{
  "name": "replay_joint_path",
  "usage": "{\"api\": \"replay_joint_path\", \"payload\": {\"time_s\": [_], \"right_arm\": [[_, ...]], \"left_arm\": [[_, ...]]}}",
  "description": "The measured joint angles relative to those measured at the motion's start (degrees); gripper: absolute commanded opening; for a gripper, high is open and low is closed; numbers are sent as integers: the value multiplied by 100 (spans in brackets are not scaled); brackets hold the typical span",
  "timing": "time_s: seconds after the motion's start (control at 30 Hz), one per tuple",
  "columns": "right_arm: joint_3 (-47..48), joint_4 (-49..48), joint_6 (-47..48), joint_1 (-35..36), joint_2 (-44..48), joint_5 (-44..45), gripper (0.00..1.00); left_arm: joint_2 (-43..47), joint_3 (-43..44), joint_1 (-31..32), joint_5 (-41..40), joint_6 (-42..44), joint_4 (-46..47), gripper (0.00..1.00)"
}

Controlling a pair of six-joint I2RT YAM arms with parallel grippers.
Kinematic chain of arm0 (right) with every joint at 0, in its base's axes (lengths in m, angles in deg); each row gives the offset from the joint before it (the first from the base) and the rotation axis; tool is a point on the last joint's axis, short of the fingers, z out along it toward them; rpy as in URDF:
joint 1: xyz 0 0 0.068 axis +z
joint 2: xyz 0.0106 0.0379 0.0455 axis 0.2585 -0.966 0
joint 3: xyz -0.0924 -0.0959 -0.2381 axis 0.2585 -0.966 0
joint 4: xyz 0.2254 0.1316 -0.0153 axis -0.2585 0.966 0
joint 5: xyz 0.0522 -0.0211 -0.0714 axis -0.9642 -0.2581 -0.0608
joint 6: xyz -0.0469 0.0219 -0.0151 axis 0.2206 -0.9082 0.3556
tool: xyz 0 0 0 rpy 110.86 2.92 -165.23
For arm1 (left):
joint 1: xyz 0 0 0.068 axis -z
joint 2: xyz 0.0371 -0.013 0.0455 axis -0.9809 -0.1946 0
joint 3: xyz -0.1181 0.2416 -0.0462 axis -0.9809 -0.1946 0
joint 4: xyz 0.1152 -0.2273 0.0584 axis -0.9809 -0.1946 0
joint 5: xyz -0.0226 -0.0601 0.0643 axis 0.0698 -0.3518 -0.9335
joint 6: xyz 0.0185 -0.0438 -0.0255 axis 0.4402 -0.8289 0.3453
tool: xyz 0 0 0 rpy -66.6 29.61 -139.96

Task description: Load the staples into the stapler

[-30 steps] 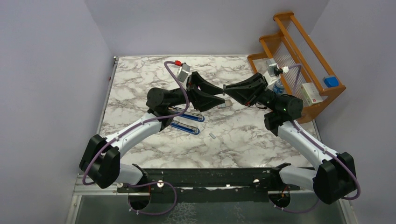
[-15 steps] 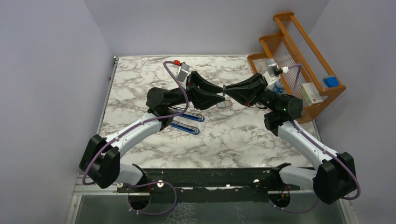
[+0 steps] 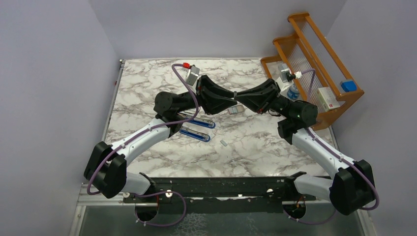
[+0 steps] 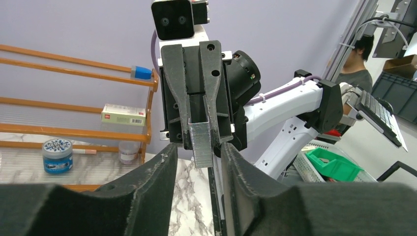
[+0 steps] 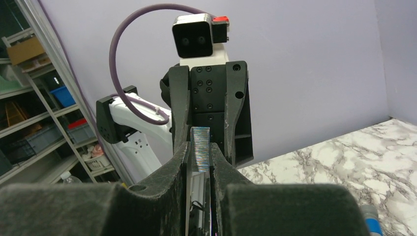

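Narrowing since a second ago, left gripper (image 4: 198, 153) brackets the staples (image 4: 201, 142) without touching. Right gripper (image 5: 200, 146) pinches this strip mid-air. It is likely light, brittle and slippery, so grip gently across flat sides.

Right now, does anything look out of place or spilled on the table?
One small silvery piece, likely a broken-off staple strip, lies loose on the marble table, just right of the open blue stapler. Nothing else stands out.
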Motion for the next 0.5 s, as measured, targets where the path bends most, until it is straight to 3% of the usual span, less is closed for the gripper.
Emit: {"api": "replay_joint_path", "payload": {"time_s": [0.5], "right_arm": [[0, -37, 59, -37, -7, 0, 18]], "left_arm": [[-48, 0, 9, -4, -4, 7, 12]]}}
